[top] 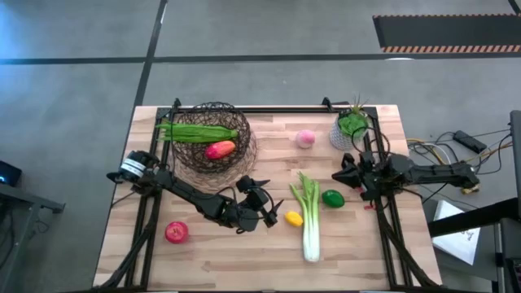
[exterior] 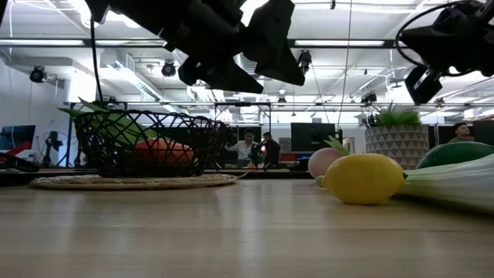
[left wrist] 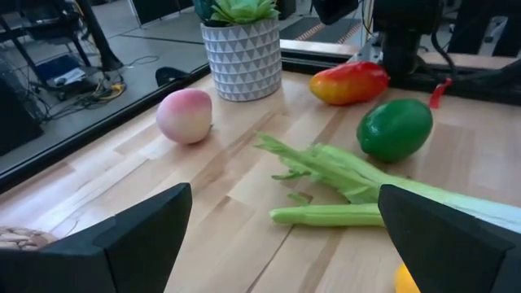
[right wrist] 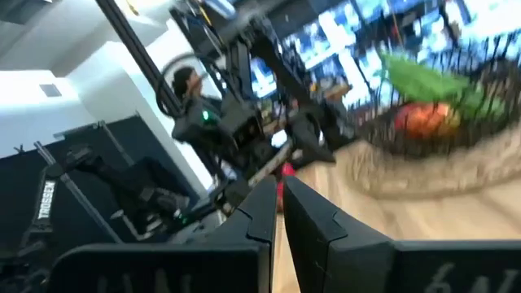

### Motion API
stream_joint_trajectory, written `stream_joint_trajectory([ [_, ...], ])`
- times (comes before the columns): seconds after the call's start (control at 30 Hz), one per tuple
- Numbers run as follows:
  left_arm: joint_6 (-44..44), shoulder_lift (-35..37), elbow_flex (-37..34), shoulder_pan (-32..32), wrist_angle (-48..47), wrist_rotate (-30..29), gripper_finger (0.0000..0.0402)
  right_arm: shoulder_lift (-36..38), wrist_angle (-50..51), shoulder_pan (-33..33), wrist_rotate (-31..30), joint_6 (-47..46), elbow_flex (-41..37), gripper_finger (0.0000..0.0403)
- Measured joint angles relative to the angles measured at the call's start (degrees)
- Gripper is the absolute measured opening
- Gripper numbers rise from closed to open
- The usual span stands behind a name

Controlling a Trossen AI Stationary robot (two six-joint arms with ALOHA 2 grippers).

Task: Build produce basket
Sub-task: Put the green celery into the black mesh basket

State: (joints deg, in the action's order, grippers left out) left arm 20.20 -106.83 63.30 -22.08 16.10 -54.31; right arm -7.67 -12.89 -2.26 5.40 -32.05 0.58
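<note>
From above, my left gripper [top: 271,213], jaws apart and empty, hung beside the lemon [top: 293,218] at its 11 o'clock; the basket [top: 213,142] lay at 11. From its wrist, the celery [left wrist: 358,195] stretched crosswise ahead. My right gripper [right wrist: 279,213], jaws together, was in motion farther off.

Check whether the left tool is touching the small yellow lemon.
Apart. The high view shows bare wood between the left tool and the small yellow lemon; its open fingers are empty.

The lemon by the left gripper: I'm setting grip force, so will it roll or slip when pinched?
The lemon looks smooth and glossy, so it may slip. Its rounded oval shape suggests it could roll if nudged sideways, though the celery stalk beside it might stop it. The open left gripper hangs just short of it.
</note>
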Motion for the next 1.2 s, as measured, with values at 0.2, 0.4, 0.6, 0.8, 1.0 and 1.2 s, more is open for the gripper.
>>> stream_joint_trajectory([
  [0.2,0.3,0.0,-0.8,0.1,0.0,0.0,0.0377,-11.4,-0.6,-7.8,-6.7,-3.1,0.9,0.0018],
  [0.4,0.5,0.0,-1.4,0.1,0.1,0.0,0.0377,-23.5,6.1,-13.4,-8.5,-8.4,8.8,0.002],
  [0.6,0.5,0.0,-1.4,0.1,0.1,0.0,0.0377,-35.3,22.0,-16.4,-7.9,-15.8,19.1,0.0069],
  [0.8,0.5,0.0,-1.6,0.1,0.0,0.0,0.0377,-47.8,26.0,-19.4,-5.4,-22.7,28.3,0.0154],
  [1.0,0.5,0.0,-2.4,-0.1,0.2,0.0,0.0377,-61.3,27.3,-20.5,0.8,-31.5,35.0,0.0224],
  [1.2,0.7,0.0,-4.9,-0.4,1.7,0.1,0.0377,-73.0,32.9,-21.2,0.5,-37.6,43.2,0.026],
])
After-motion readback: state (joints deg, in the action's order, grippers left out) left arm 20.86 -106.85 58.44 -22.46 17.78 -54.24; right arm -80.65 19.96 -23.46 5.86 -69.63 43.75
